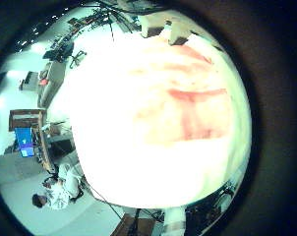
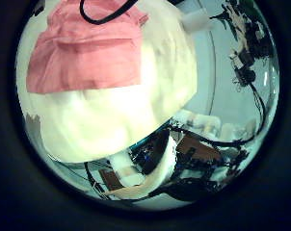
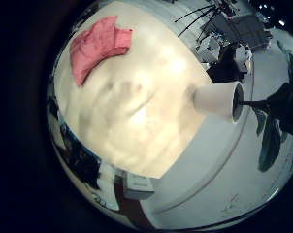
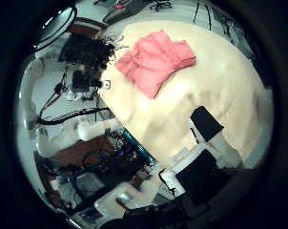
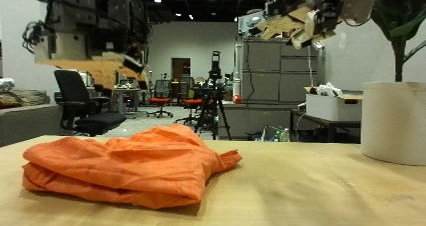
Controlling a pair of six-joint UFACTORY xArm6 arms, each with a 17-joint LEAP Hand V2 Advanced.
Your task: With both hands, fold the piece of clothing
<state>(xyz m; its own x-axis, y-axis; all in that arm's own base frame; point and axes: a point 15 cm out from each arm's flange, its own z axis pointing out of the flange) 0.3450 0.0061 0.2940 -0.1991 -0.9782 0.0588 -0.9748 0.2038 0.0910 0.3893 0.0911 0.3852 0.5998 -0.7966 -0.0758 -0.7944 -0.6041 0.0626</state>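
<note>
Garment (image 5: 127, 166), orange, lies crumpled on the wooden table (image 5: 320, 191), touching neither hand. Left hand (image 5: 87, 31) hangs high above it, at about eleven o'clock from the cloth; its upper parts are dark and its finger spread cannot be told. Right hand (image 5: 300, 16) is cut off by the top edge; grip state cannot be told. White cylinder (image 5: 396, 121) stands at the garment's three o'clock, well apart, partly cropped.

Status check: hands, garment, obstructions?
Left hand and right hand raised, holding nothing. Orange garment bunched on table, untouched. White cylinder stands apart.
</note>
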